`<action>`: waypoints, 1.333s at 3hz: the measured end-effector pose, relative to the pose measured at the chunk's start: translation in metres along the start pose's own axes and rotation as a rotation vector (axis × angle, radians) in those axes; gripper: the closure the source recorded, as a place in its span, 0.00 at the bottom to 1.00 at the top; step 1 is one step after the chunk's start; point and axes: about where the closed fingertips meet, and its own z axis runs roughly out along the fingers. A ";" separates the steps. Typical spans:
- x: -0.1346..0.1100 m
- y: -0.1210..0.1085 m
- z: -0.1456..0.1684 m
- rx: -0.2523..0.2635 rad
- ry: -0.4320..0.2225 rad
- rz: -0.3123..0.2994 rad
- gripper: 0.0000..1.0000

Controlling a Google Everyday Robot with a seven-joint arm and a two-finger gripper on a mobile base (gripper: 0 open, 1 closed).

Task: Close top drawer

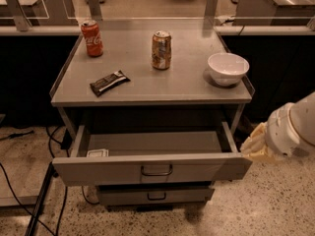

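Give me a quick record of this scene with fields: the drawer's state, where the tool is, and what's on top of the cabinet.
top drawer: pulled out, small white item in its front left corner
tool: close beside the drawer's front right corner
cabinet top: red can, tan can, white bowl, dark snack bar
lower drawer: pushed in

The top drawer [113,170] is jutting out over open floor [236,215], so the way to its front panel is lying free from the front. The gripper [251,146] is hanging just beside the drawer's right front corner, with open floor spreading below it. On the left, cables [15,195] are trailing across the floor and narrowing that side. Inside the drawer a small white card [97,153] is sitting in the left front corner, and the tabletop [147,90] is overhanging the rear.
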 end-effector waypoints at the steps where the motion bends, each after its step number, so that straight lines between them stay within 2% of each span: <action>1: 0.027 0.018 0.035 -0.010 0.000 -0.018 1.00; 2: 0.050 0.039 0.069 -0.030 -0.031 -0.027 1.00; 3: 0.063 0.055 0.105 -0.053 -0.098 -0.043 1.00; 4: 0.063 0.055 0.105 -0.053 -0.098 -0.043 1.00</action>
